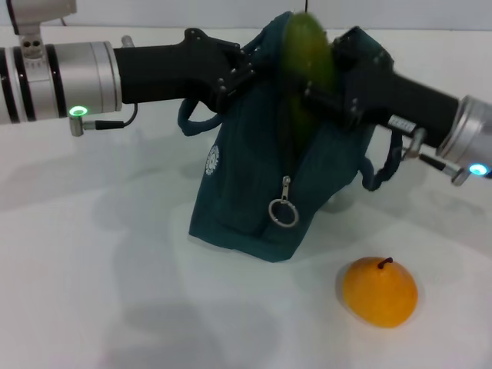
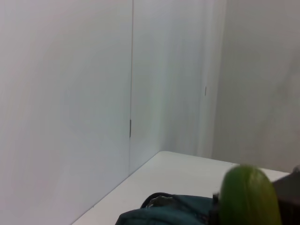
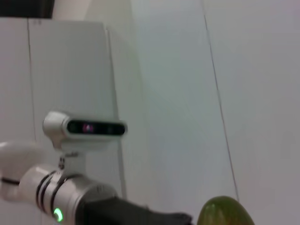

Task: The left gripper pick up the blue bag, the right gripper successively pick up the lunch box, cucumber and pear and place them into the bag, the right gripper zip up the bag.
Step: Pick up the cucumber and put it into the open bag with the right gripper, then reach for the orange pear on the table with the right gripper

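Left gripper (image 1: pixel 244 68): clamped on the dark teal-blue fabric bag (image 1: pixel 254 192) at its top edge — holding the mouth up.
Right gripper (image 1: pixel 332 84): closed on the long green cucumber (image 1: pixel 306 58), upright above the opening.
Orange-yellow pear (image 1: pixel 379 292): on the white table (image 1: pixel 92 292), waiting.

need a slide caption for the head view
Left tool holds the bag up while the right tool holds the cucumber upright over its top; pear waits on the table.

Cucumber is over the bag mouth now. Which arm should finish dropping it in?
Right. The right gripper already holds the cucumber upright above the blue bag, while the left gripper is occupied holding the bag's top edge up.
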Action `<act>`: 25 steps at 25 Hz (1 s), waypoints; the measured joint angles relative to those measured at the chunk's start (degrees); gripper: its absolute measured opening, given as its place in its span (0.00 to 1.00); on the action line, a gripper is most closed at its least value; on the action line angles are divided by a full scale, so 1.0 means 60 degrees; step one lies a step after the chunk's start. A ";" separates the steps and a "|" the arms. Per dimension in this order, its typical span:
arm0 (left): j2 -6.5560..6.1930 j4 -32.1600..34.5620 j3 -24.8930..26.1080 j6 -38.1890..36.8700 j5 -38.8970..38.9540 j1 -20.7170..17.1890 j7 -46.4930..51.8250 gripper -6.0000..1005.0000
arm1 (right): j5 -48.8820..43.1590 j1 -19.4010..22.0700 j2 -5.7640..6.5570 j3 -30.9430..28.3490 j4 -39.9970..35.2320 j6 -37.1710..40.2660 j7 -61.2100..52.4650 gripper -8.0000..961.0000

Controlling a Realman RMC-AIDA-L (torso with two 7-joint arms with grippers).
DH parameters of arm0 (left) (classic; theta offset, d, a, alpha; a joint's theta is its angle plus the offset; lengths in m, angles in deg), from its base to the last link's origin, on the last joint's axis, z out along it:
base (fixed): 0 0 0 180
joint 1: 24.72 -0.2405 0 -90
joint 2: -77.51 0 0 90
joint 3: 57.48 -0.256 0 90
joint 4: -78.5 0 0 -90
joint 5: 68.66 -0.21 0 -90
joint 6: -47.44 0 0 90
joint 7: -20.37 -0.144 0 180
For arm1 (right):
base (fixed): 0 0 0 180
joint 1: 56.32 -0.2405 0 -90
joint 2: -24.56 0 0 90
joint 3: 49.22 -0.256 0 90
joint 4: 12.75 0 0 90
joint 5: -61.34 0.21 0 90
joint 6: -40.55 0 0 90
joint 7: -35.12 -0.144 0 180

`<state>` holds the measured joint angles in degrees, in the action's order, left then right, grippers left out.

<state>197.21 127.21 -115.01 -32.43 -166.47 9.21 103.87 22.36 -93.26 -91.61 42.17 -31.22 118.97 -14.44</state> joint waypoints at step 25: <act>-0.0011 -0.0003 -0.0021 0.0011 0.0005 -0.0173 0.0037 0.05 | 0.0015 0.3099 0.0452 0.0024 -0.0938 0.2737 0.2308 0.92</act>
<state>197.15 127.20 -115.14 -32.36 -166.44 8.17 104.09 22.45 -74.67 -88.90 42.31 -36.85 135.39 -0.59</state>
